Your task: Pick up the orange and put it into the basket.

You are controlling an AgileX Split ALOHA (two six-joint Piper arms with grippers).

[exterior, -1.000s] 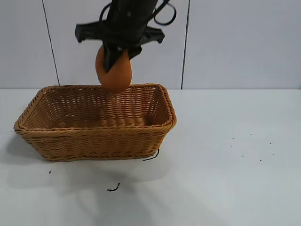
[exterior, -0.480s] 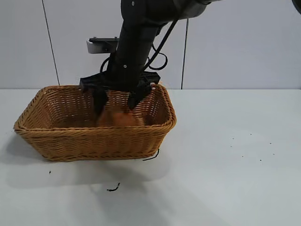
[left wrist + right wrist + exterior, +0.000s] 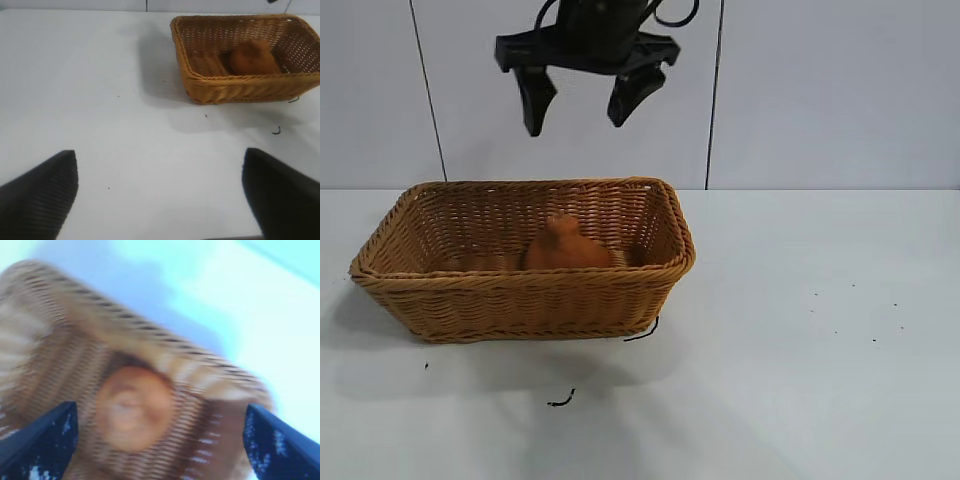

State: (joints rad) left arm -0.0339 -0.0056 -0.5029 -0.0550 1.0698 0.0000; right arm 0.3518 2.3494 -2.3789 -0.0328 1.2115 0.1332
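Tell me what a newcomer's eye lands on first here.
The big wicker basket on the white table, with the orange lying inside it near the middle. Directly above, the right gripper hangs open and empty against the wall. The left gripper sits open, well away from the basket.

From my right wrist camera I look almost straight down on the orange [image 3: 134,407], sitting on the woven floor of the basket [image 3: 60,325]. The fruit shows a small puckered knob at its centre (motion smear softens it). Its nearest basket wall runs past at about one o'clock of it, with pale table [image 3: 260,330] beyond. The right gripper [image 3: 160,440] has its two dark fingertips [image 3: 42,440] spread wide, one at eight o'clock of the orange, the other at four, neither touching it.
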